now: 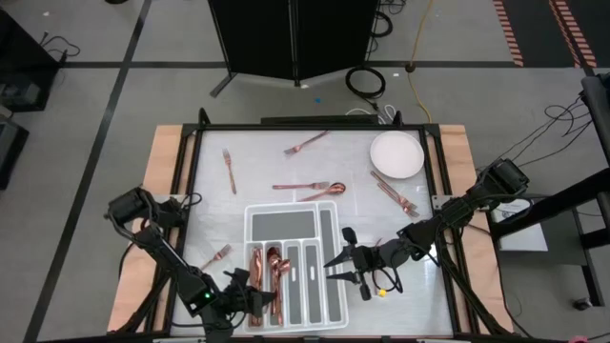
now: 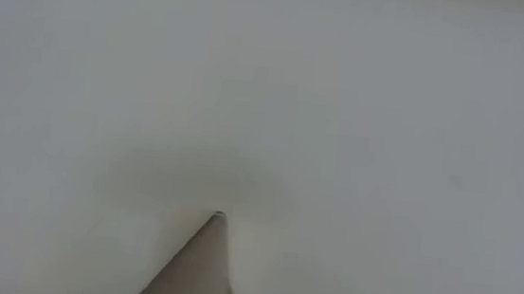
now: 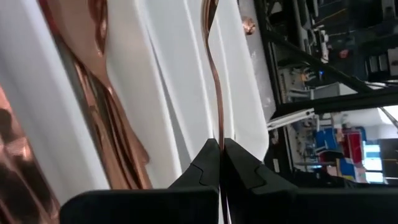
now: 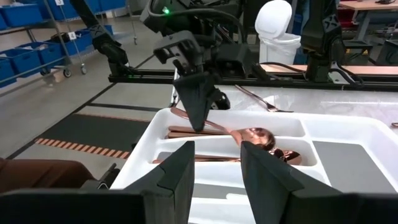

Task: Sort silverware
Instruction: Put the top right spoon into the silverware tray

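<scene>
Left wrist view: left end effector (image 3: 221, 146) pinches silverware (image 3: 216, 81).

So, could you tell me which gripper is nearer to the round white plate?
The right gripper. It hovers open over the tray's right edge, with the plate beyond it toward the far right corner. The left gripper, shut on a copper utensil, is at the tray's near-left compartments, farther away.

floor: grey concrete floor (image 1: 114, 38) marked with dark taped lines | cabinet: tall black cabinet (image 1: 291, 33) beyond the table's far edge | cables: coiled black cable (image 1: 365, 80) and yellow cord (image 1: 416, 48) on the floor | storage: blue plastic bins (image 4: 34, 59) on metal shelving | bin: white rounded waste bin (image 4: 275, 31)
</scene>
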Controlling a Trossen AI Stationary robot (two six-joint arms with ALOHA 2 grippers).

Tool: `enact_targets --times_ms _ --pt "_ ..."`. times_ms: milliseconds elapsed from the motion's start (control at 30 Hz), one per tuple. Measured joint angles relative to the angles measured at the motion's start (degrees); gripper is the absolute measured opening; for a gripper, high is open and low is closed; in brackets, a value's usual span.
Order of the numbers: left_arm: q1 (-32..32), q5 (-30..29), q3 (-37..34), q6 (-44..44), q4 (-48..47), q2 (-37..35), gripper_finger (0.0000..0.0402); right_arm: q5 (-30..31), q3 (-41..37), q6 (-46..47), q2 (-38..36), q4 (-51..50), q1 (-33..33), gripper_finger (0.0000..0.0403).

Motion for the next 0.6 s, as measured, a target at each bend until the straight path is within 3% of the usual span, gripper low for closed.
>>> enact_targets --times_ms 233,600 --pt "0.05 1.21 0.0 -4.17 -1.42 0.1 0.0002 0.0 0.0 -0.02 0.0 -0.11 0.0 0.0121" --pt "1.05 0.96 0.0 -17.55 -8.17 0.1 0.0002 0.0 0.0 0.23 0.0 -0.81 0.07 0.0121"
